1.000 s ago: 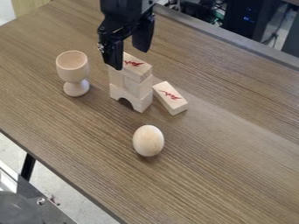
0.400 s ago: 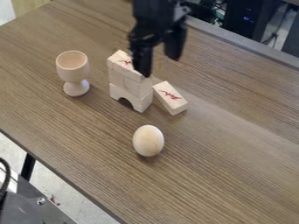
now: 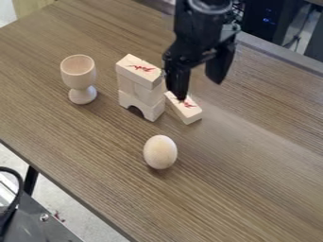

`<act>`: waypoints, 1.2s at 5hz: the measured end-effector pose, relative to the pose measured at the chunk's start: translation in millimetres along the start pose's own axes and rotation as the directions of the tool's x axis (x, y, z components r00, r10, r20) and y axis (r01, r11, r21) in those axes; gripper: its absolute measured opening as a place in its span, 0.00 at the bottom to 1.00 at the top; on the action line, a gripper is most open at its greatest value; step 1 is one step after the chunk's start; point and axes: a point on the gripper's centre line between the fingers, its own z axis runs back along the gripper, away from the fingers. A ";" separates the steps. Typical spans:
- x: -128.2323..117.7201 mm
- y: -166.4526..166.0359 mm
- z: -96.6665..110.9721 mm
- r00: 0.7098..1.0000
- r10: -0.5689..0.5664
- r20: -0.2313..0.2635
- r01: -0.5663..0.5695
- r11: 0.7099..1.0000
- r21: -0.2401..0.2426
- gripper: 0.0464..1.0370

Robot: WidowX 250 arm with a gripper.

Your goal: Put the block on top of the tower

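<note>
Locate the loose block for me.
In the camera view, the loose block lies on the table just right of the tower, beneath the jaws.

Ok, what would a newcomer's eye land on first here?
Probably the black hand, open above the loose block, its near finger overlapping that block in view. Then the pale tower just left of it in the picture, topped by a block with a red mark, and the wooden ball in front.
</note>
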 end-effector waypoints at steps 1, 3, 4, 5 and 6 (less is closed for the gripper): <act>-4.2 7.4 -13.7 1.000 -0.012 0.015 0.012 0.999 0.032 0.96; 1.2 8.5 -36.7 1.000 0.014 0.020 -0.015 0.997 0.071 0.96; 8.1 3.3 -41.4 0.999 0.053 0.008 -0.053 0.996 0.075 0.96; 17.6 -1.5 -40.9 0.997 0.073 -0.007 -0.072 0.994 0.079 0.96; 27.1 -5.2 -40.8 0.995 0.093 -0.034 -0.090 0.992 0.090 0.96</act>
